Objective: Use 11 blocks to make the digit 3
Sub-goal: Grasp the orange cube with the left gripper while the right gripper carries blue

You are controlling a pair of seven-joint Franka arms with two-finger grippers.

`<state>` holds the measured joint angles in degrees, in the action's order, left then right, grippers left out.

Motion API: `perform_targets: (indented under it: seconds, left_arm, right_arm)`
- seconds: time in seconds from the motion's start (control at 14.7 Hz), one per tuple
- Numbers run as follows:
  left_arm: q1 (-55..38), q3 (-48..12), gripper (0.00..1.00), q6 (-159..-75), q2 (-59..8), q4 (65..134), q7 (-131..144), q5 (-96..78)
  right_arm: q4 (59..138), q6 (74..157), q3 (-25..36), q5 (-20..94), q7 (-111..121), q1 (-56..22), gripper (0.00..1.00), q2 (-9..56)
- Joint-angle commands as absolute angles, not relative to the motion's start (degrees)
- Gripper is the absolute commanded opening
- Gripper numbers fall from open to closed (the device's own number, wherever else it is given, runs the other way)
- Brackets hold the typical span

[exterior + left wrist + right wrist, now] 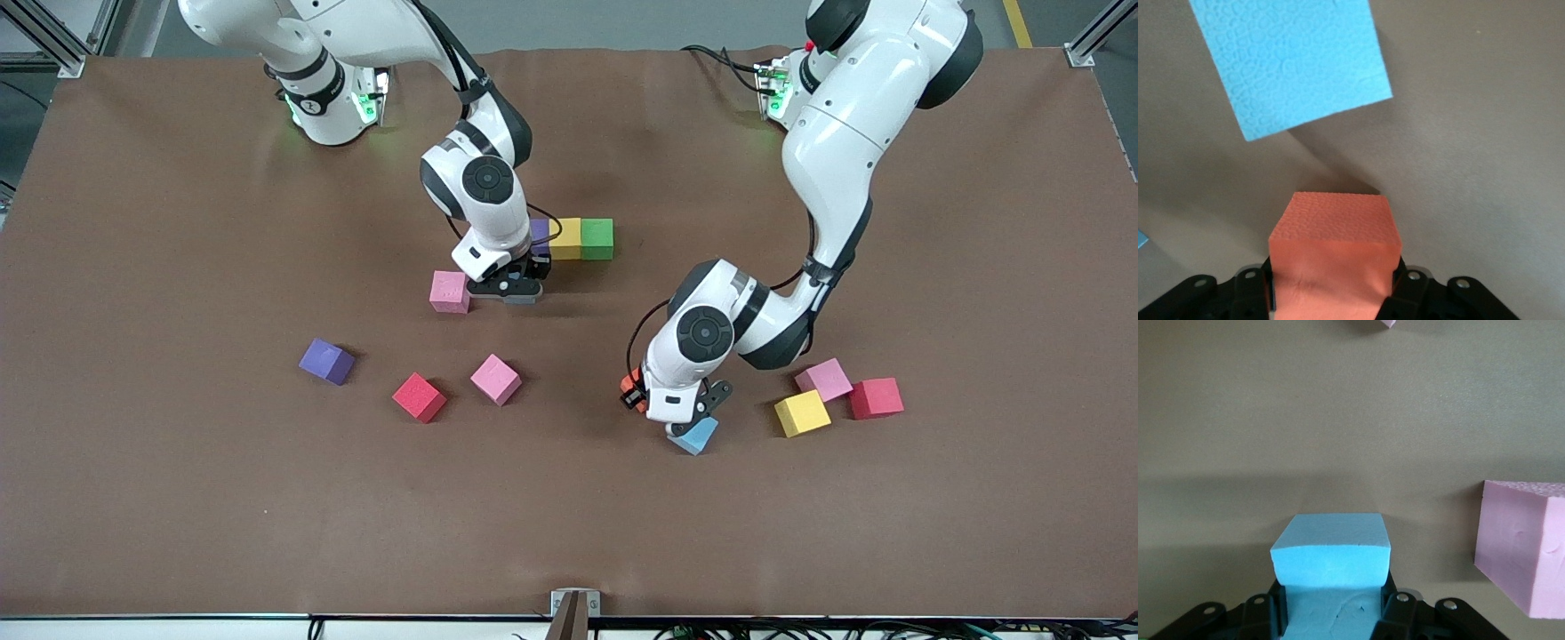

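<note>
Brown table (178, 498), unlabeled blocks (495, 379), no writing.

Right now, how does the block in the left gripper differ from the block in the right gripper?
The left gripper is closing on an orange block, beside a loose light blue block. The right gripper is shut on a light blue block, beside a pink block. Both blocks between the fingers are matte foam cubes that look equal in size.

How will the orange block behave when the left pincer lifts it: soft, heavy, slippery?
The orange block looks like matte foam, so probably light and slightly squashy. Its pebbled surface likely resists slipping between the left pincer fingers. Flat faces suggest it will not roll.
</note>
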<state>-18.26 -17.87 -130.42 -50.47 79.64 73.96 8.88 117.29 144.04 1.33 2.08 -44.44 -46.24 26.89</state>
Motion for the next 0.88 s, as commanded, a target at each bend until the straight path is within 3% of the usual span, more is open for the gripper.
perform_targets:
  seconds: [0.0,0.41,0.82]
  left_arm:
    - [-18.98,-17.75,0.22,-129.38,-49.14,78.84,73.74,8.17]
    - [-18.02,-17.84,0.20,-124.29,-44.39,78.84,73.57,8.53]
    - [-17.93,-17.93,0.09,-122.34,-41.66,78.92,73.39,8.79]
  right_arm:
    - [116.46,143.35,1.41,1.50,-43.86,-46.76,0.04,27.51]
    - [113.30,143.00,1.41,1.58,-43.86,-46.41,0.04,27.60]
    - [113.38,143.00,1.14,2.11,-43.86,-47.19,0.04,27.60]
